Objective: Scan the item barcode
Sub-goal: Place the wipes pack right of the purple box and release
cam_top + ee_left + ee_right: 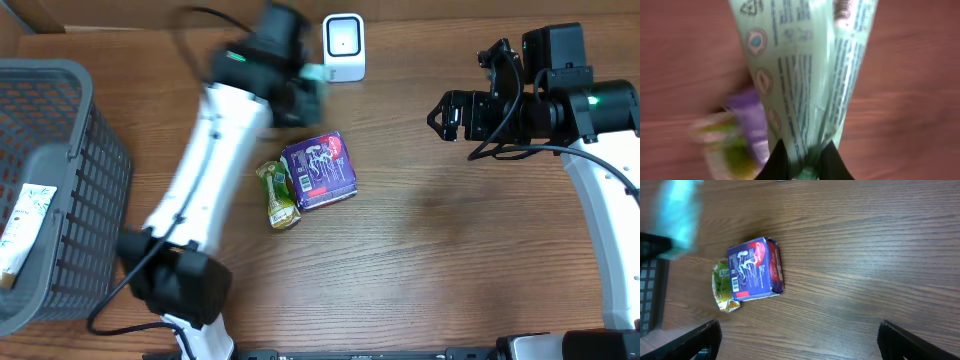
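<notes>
Left gripper [802,152] pinches the end seam of a mint-green packet [805,65]. The packet juts out past the fingertips, just short of the white scanner [343,45]. Presenting step, I'd say; next, the barcode face needs turning toward the scanner's window. Right gripper [440,115] hangs spread wide, empty. The packet's small print is blurred and unreadable; a recycling triangle and round icons show.

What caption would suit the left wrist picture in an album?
Left gripper pinches a pale green printed packet above the wooden table.
</notes>
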